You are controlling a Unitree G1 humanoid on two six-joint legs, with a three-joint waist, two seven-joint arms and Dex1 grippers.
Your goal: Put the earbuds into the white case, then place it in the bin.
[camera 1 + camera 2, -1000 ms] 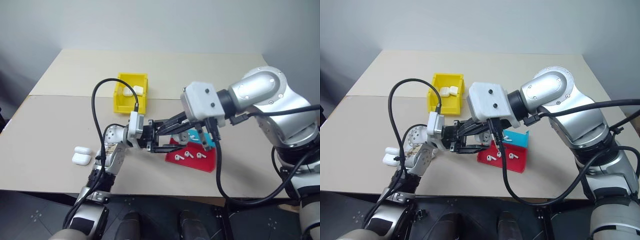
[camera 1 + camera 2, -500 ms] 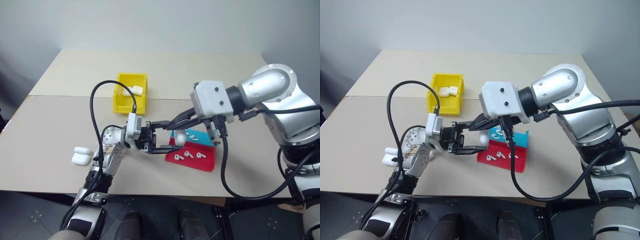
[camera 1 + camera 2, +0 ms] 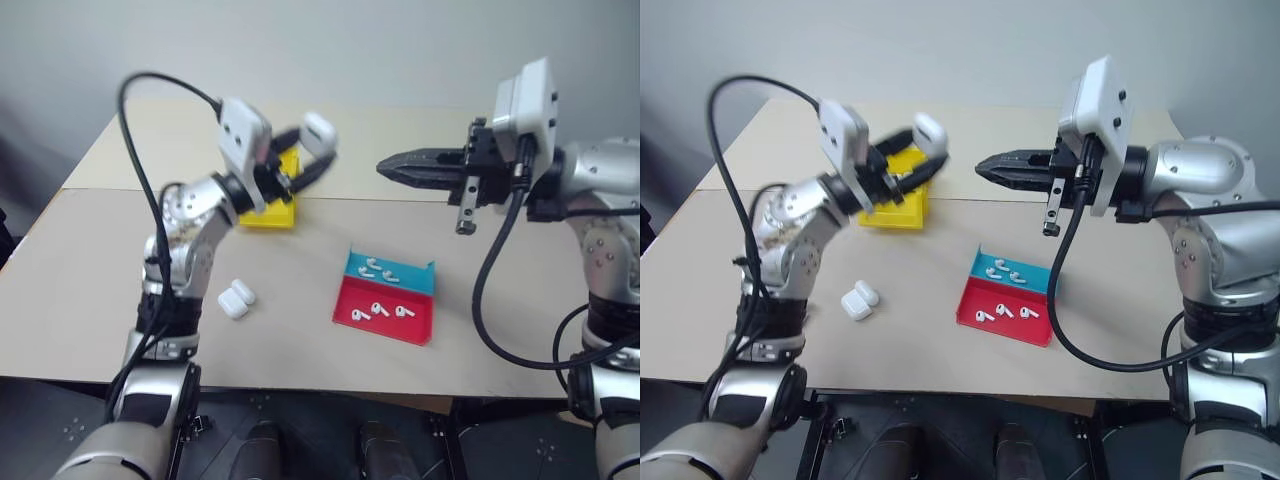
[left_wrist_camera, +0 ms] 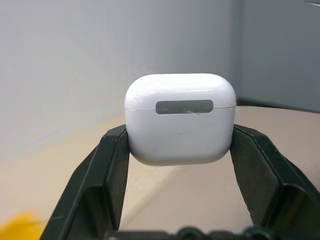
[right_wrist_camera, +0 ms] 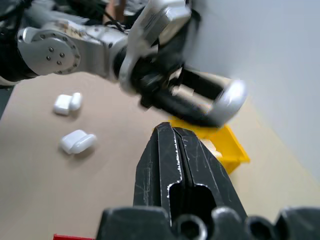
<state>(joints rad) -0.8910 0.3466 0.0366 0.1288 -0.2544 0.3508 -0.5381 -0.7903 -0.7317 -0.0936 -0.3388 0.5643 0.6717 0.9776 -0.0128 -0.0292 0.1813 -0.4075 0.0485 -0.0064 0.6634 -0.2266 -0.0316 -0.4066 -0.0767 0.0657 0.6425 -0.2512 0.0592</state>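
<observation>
Between the two black fingers [image 4: 107, 185] of the left gripper [image 3: 312, 150] we've got the white case [image 4: 180, 118], pinched at its two sides with the lid closed and the rounded top poking out past the fingertips. The left wrist view shows it best: one finger flat against each side of the case, no gap we can see. In the head views the case [image 3: 928, 131] sits at the far end of that gripper, lifted off the table [image 3: 300, 260] and hanging above the bin [image 3: 895, 200], roughly over its far-right corner. The bin itself is just under and behind the gripper, with some white bits in it, though the arm covers most of it so we can't say how many.

Across from the held case, well apart, the right gripper [image 3: 385, 165] points back toward it with its fingers pressed tight together and nothing between them; the right wrist view shows them touching along their length.

Below the right gripper, on the table, sits the red-and-blue tray [image 3: 410, 330] with the earbuds [image 3: 380, 310] lying loose in it, a few on the red part and a couple on the blue. Below the left arm, two more white cases [image 3: 236, 299] lie side by side on the table, with a gap between them.
</observation>
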